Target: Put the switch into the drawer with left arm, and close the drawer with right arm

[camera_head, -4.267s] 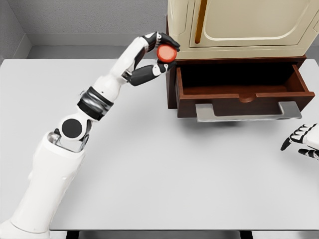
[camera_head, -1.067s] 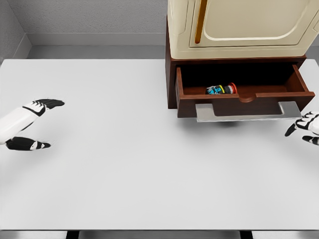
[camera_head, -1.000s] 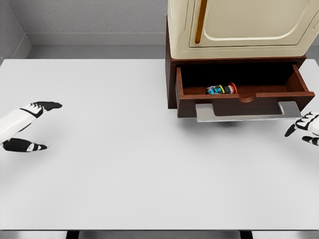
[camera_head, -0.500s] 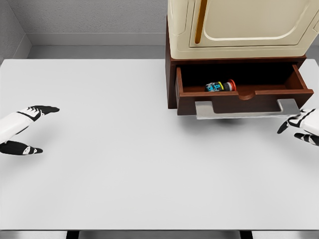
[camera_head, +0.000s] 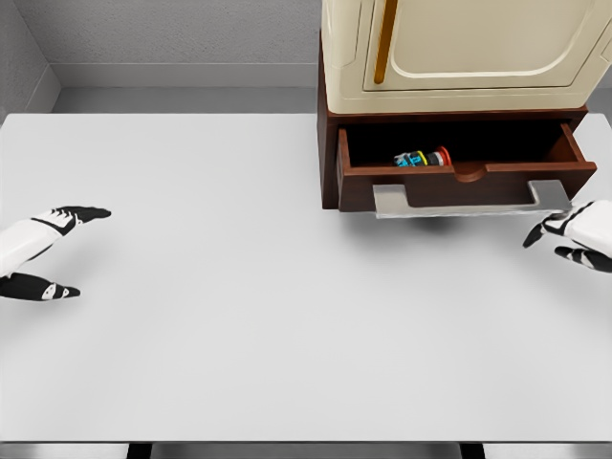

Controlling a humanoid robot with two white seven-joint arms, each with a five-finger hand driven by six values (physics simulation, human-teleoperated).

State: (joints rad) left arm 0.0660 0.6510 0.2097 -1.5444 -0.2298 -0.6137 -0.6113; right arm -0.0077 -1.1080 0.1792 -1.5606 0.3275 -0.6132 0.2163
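Switch [camera_head: 422, 158] lying inside half-open drawer [camera_head: 459, 174], placed for closing. Right hand [camera_head: 571, 234] near handle [camera_head: 459, 198], fingers spread, empty, poised to push. Left hand [camera_head: 38, 251] parked aside, relaxed, empty.

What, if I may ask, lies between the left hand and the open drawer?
In the head view, only bare white table lies between the left hand and the drawer; nothing stands on that stretch.
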